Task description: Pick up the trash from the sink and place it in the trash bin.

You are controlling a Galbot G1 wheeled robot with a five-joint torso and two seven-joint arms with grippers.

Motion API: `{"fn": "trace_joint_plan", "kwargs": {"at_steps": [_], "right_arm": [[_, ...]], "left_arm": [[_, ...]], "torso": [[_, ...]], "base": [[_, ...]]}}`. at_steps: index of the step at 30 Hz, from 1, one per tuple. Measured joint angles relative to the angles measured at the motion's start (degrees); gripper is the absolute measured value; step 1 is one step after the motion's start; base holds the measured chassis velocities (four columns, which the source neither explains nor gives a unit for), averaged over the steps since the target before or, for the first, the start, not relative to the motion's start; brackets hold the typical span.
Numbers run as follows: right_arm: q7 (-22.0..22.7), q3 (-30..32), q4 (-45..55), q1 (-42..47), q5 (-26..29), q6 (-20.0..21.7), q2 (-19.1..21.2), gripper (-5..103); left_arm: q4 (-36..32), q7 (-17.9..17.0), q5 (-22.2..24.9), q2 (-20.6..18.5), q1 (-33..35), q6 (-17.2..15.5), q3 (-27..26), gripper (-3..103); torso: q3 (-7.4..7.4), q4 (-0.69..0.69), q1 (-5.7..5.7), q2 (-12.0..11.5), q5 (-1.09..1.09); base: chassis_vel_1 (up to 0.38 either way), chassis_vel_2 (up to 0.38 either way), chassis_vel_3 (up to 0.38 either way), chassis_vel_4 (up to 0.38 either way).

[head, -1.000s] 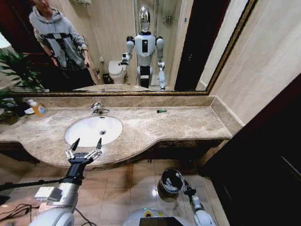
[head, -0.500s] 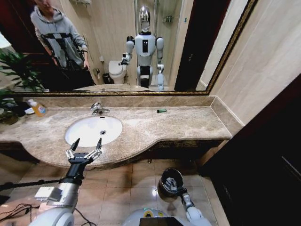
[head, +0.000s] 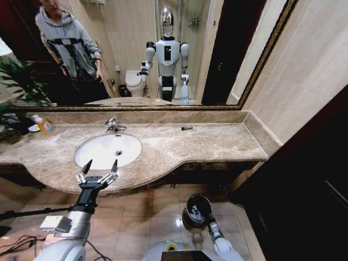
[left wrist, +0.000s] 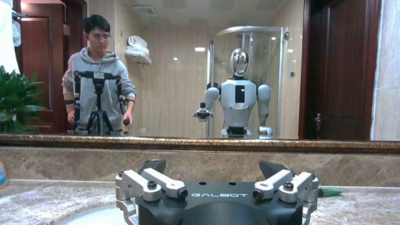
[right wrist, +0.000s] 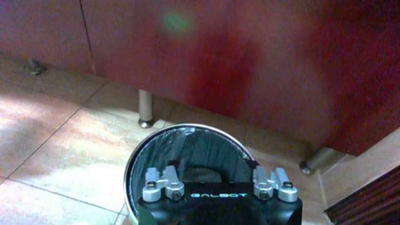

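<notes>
My right gripper point(right wrist: 218, 187) hangs over the dark round metal trash bin point(right wrist: 187, 140), whether it grips anything I cannot tell; left gripper point(head: 98, 173) spread open at the white oval sink point(head: 107, 149) — small green piece point(head: 186, 128) left on the marble desk point(head: 212, 144).

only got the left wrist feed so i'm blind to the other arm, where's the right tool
Observer: The right tool hangs over the mouth of the trash bin, which stands on the floor below the countertop.
Operator: ok and where's my left tool relative to the basin
Observer: The left tool is open at the counter's front edge, just short of the sink.
Operator: that green thing at my edge, where is it
Observer: The green piece lies on the countertop near the back wall, right of the faucet, outside the basin.
</notes>
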State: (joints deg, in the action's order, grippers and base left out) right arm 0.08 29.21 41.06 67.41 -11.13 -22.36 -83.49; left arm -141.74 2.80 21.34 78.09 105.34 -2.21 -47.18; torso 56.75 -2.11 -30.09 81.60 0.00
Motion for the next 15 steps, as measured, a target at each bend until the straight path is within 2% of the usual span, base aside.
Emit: {"fn": "trace_joint_plan", "kwargs": {"at_steps": [1,4,7,9,12,15], "right_arm": [[0.2,0.0,0.7,0.4,0.2,-0.2,0.0,65],[0.7,0.1,2.2,1.4,0.5,-0.3,0.2,71],[1.6,0.2,5.8,3.6,0.9,-1.2,1.0,86],[1.9,0.4,7.2,4.4,1.0,-1.8,1.2,86],[3.1,1.0,13.1,7.5,1.3,-3.3,2.0,99],[4.1,1.6,16.7,9.3,1.0,-4.9,2.3,100]], "left_arm": [[0.0,0.0,0.0,0.0,0.0,0.0,0.0,100],[0.0,0.0,0.0,0.0,0.0,0.0,0.0,100],[0.0,0.0,0.0,0.0,0.0,0.0,0.0,100],[0.0,0.0,0.0,0.0,0.0,0.0,0.0,100],[0.0,0.0,0.0,0.0,0.0,0.0,0.0,100],[0.0,0.0,0.0,0.0,0.0,0.0,0.0,100]], "torso": [[0.00,0.00,0.00,0.0,0.00],[0.00,0.00,0.00,0.0,0.00],[0.00,0.00,0.00,0.0,0.00],[0.00,0.00,0.00,0.0,0.00],[0.00,0.00,0.00,0.0,0.00],[0.00,0.00,0.01,0.0,0.00]], "base": [[0.000,0.000,0.000,0.000],[0.000,0.000,0.000,0.000],[0.000,0.000,0.000,0.000],[0.000,0.000,0.000,0.000],[0.000,0.000,0.000,0.000],[0.000,0.000,0.000,0.000]]}}
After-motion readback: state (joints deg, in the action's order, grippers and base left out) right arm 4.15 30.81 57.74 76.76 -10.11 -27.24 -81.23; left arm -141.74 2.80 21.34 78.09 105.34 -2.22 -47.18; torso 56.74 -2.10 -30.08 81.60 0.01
